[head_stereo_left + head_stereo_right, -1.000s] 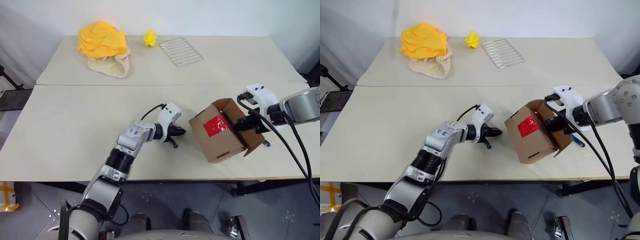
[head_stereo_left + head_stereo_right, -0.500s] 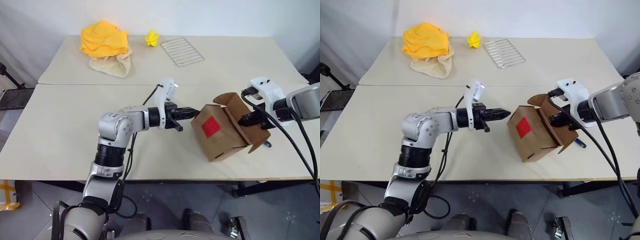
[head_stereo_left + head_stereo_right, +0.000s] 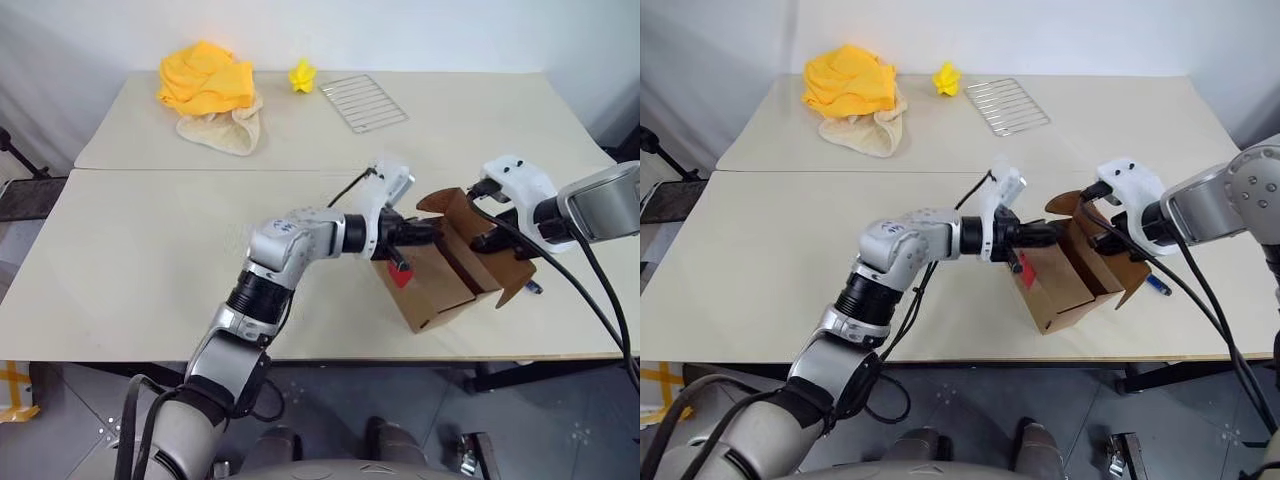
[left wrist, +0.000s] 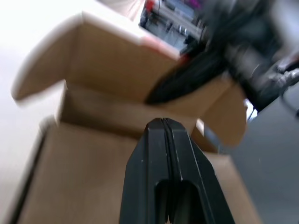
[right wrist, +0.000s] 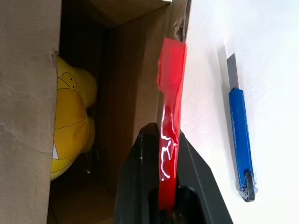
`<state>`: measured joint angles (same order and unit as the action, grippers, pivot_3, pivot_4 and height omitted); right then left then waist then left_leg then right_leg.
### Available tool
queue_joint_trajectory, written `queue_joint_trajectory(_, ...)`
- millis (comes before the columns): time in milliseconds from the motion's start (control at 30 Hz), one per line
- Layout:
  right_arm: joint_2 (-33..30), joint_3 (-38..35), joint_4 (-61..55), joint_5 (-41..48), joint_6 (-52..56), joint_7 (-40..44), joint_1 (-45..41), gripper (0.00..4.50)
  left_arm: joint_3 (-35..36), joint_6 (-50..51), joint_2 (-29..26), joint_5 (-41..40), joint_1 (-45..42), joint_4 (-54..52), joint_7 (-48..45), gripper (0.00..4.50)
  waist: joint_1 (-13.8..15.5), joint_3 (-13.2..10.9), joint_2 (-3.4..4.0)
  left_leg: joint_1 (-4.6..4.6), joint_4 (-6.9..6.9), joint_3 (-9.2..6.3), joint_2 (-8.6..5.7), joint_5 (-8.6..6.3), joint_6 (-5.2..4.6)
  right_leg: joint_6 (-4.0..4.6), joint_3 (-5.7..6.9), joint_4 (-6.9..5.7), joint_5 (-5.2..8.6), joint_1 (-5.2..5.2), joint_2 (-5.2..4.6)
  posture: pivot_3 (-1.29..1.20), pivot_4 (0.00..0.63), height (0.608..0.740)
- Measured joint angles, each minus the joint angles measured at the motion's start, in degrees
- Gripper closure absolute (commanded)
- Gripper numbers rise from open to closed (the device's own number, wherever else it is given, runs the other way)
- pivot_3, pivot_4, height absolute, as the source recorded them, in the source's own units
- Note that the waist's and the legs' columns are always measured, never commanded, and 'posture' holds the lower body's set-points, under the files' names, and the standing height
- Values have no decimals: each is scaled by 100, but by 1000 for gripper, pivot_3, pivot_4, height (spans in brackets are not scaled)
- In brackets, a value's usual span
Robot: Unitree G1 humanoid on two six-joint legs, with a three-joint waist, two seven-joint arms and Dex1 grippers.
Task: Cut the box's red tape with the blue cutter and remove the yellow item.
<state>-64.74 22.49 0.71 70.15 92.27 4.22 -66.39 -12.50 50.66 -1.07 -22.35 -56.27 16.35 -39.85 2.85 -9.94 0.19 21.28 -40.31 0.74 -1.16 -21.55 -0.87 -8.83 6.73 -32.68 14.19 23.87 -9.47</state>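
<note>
Two grippers at one opened box, one cutter on the table beside it

Nearest me I see the left gripper (image 4: 164, 128), its two fingers pressed together on nothing, its tip at the box's (image 3: 440, 285) open top; the box sits tilted near the table's (image 3: 130, 270) front edge, one patch of red tape (image 3: 401, 275) on its side. My right gripper (image 5: 161, 140) is clamped on a flap that carries a strip of that tape. Inside the box I count one yellow item (image 5: 70, 126). One blue cutter (image 5: 240, 135) lies on the table just beside the box, blade out. Farther back: one wire rack (image 3: 362, 102), one small yellow paper lump (image 3: 300, 75), one orange-yellow cloth heap (image 3: 205, 78) on one cream cloth (image 3: 225, 130)
</note>
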Motion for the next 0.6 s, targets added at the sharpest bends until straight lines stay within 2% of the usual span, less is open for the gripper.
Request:
queue_joint_trajectory(300, -167, -84, 126, 346, 0, -286, 68, 4492, -260, -112, -369, 77, 378, -553, -259, 4500, 12, 1, 1, -3, -1, -1, 1, 0, 0, 0, -1, -1, 0, -1, 0, 0, 150, 740)
queue_joint_trajectory(500, -194, -640, 700, 566, -1, -494, 432, 4492, -325, 238, -1067, 18, 933, -1508, -352, 4500, 18, 1, 2, -10, -6, -3, 2, 0, -1, 1, -1, -4, 0, -11, 0, 0, 150, 740)
queue_joint_trajectory(600, -193, -869, 885, 746, -1, -628, 594, 4492, -290, 433, -1239, 0, 1103, -1828, -288, 4500, 45, 1, 2, -8, -31, -10, 2, 0, -1, 2, 0, -7, -1, -21, 0, 0, 150, 740)
